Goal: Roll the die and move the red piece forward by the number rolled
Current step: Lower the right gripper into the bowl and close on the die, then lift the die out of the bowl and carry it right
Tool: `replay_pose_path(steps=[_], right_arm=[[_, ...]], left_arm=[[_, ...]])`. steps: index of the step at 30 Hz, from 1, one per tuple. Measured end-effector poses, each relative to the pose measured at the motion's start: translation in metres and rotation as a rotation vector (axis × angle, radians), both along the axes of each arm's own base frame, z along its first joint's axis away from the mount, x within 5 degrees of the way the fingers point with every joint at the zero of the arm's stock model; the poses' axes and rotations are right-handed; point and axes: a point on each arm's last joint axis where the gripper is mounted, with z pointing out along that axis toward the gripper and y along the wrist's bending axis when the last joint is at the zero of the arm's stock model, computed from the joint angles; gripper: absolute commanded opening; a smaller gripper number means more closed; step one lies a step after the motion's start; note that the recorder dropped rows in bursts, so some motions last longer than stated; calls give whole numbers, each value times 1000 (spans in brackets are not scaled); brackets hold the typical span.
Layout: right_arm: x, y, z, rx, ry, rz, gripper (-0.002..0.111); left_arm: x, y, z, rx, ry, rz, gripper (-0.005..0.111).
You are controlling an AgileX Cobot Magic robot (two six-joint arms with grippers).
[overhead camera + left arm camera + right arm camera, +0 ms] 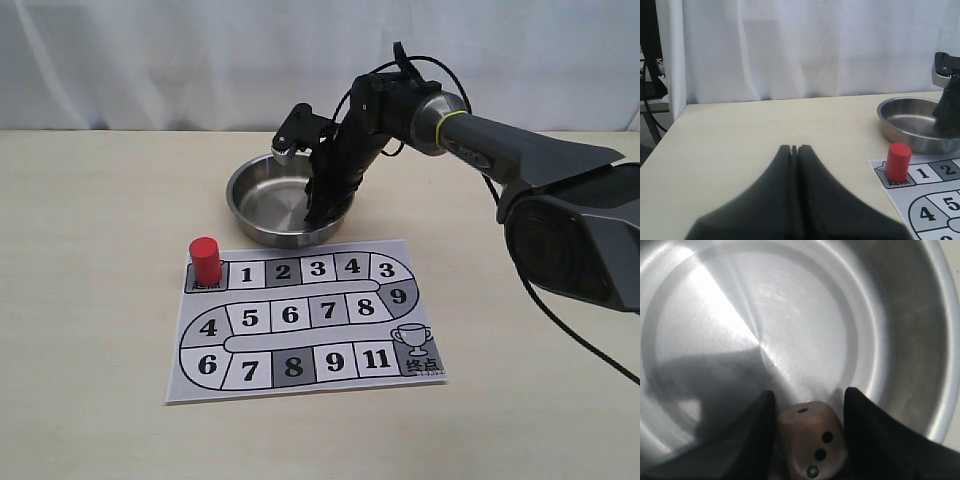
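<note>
The die (pixel 812 440), a pale wooden cube showing a three-pip face and a one-pip face, sits low in the steel bowl (pixel 890 340) between the two black fingers of my right gripper (pixel 810 391), which close against its sides. In the exterior view that gripper (pixel 318 205) reaches down inside the bowl (pixel 240 190) and hides the die. The red piece (pixel 206 259) stands upright on the start square at the top left of the paper board (pixel 300 320). My left gripper (pixel 794 147) is shut and empty above bare table, left of the red piece (pixel 898 161).
The board's numbered track (pixel 318 268) runs right from the start square, snakes back, and ends at a trophy square (pixel 412 340). The bowl stands just behind the board. A white curtain (pixel 150 60) closes the back. My left arm is outside the exterior view.
</note>
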Motion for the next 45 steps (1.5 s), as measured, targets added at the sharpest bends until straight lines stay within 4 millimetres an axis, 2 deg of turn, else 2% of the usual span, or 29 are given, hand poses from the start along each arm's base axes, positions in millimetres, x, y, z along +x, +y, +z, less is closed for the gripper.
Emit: replay_pose_path(steps=[8,16,26,29,34,38,42,45], right_arm=[[0,1,4,22,4,-28,4],[-5,2,53,184,18,-241,4],[-20,-7,91,234,129,-397,4],[-23,-24,100,240,169,-466,4],[-32,-67,93,230,225,-594,4],[-54,-97,79,227,217,-666,4],[-80,-126,80,273,141,-745,4],[-98,-158,82,305,90,-831,4]], left_arm=[[0,0,0,0,0,0,0],[0,0,0,0,0,0,0],[0,0,0,0,0,0,0],[0,0,0,0,0,0,0],[0,0,0,0,0,0,0],[0,0,0,0,0,0,0],[0,0,0,0,0,0,0],[0,0,0,0,0,0,0]])
